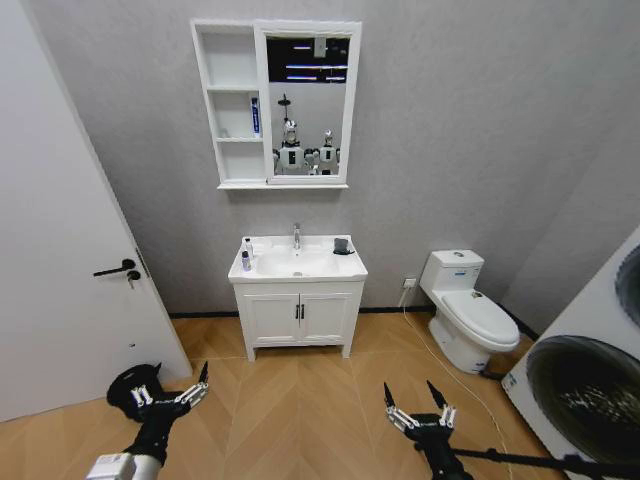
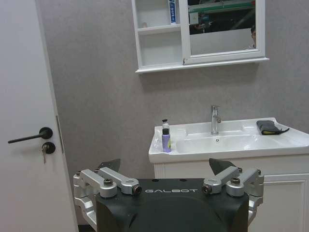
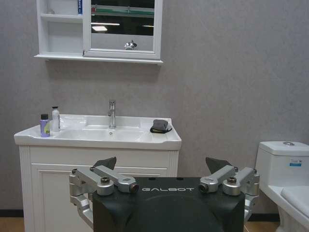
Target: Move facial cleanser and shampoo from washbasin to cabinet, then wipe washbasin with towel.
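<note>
The white washbasin (image 1: 322, 270) (image 2: 231, 147) (image 3: 125, 139) stands against the far wall, well ahead of both grippers. At its left end stand a purple bottle with a black cap (image 2: 166, 140) (image 3: 45, 127) and a pale bottle (image 3: 56, 120) close behind it (image 1: 246, 255). I cannot tell which is the facial cleanser and which the shampoo. The dark towel (image 1: 343, 246) (image 2: 268, 127) (image 3: 160, 126) lies folded at the right end. The cabinet (image 1: 230, 100) (image 2: 159, 48) (image 3: 60, 36) hangs above. My left gripper (image 1: 180, 378) (image 2: 165, 166) and right gripper (image 1: 410, 395) (image 3: 161, 163) hang low over the floor, open and empty.
A blue-and-white tube (image 1: 255, 115) stands on the cabinet's middle shelf. A white door (image 1: 60, 250) is on the left, a toilet (image 1: 470, 310) and a washing machine (image 1: 590, 390) on the right. A two-door cupboard (image 1: 298, 317) carries the basin. Wooden floor lies between me and it.
</note>
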Motion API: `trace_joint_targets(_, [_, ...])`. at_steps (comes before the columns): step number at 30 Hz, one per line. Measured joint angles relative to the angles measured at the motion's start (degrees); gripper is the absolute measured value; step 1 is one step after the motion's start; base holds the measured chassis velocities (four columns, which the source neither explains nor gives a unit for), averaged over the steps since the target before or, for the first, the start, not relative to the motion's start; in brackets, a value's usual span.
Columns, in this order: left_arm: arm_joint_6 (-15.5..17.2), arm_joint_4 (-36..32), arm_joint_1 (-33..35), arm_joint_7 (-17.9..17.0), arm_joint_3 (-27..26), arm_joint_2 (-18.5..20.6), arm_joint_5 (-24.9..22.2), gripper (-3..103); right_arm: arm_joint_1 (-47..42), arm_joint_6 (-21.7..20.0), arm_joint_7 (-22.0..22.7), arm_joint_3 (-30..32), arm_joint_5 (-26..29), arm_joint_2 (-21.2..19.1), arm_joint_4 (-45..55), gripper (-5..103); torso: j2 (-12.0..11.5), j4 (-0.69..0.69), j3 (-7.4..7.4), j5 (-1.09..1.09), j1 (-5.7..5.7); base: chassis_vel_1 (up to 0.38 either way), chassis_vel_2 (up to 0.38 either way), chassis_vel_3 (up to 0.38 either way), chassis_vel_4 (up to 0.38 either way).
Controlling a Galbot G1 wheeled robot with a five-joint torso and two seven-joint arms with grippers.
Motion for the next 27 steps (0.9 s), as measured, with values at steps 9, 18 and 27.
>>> trace_joint_targets(9, [0.0, 0.4, -0.2, 0.0, -0.3, 0.2, -0.2, 100, 0.1, 0.1, -0.1, -0.1, -0.2, 0.2, -0.4, 100, 0.0, 0.0, 0.0, 0.03, 0.02, -0.232, 0.221, 0.238, -0.234])
trace_joint_targets(18, [0.0, 0.7, -0.3, 0.1, -0.8, 0.8, -0.5, 100, 0.6, 0.5, -0.2, -1.0, -0.4, 0.5, -1.1, 100, 0.0, 0.0, 0.01, 0.0, 0.03, -0.318, 0.322, 0.312, -0.33])
trace_joint_targets(27, [-0.3, 1.0, -0.3, 0.7, -1.0, 0.9, -0.5, 100, 1.2, 1.4, -0.5, -1.8, -0.9, 0.4, -1.7, 100, 0.0, 0.0, 0.01, 0.03, 0.03, -0.366, 0.368, 0.368, -0.368])
